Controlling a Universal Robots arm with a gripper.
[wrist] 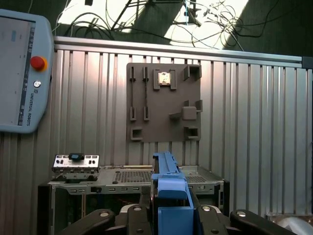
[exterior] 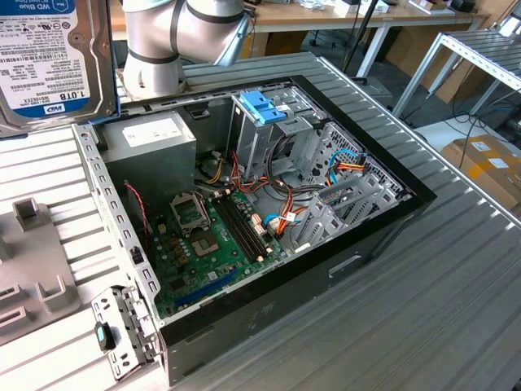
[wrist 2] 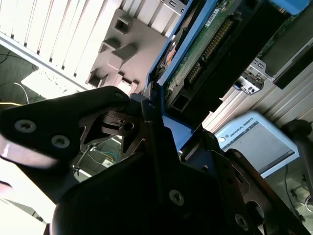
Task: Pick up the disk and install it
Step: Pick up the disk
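Ribbed aluminium table (exterior: 456, 269) carries an open PC case (exterior: 350, 261) lying on its side, with desks and cartons behind. Inside the case are a green motherboard (exterior: 207, 244), a grey power supply box (exterior: 151, 138) with a white sticker, and a metal drive cage (exterior: 264, 106) with a blue plastic top, plus loose red and orange cables between them.

Silver arm (exterior: 175, 37) stands behind the case. The disk (exterior: 49, 57) is up in the air at the exterior view's upper left, close to the camera with its label side facing it. It is not in the cage.

In the first wrist view the gripper (wrist: 172, 211) is clamped on the disk (wrist: 168, 186), which is seen edge-on with a blue side rail between the black fingers. The second wrist view shows the disk's (wrist 2: 210, 44) circuit-board side and connector end, with blue rail along the edge.

A grey fixture plate (wrist: 164, 103) lies flat on the table beside the case, and a small metal bracket (wrist: 76, 162) sits at the case's corner. A teach pendant (wrist: 22, 73) rests on the table, apart from the plate.
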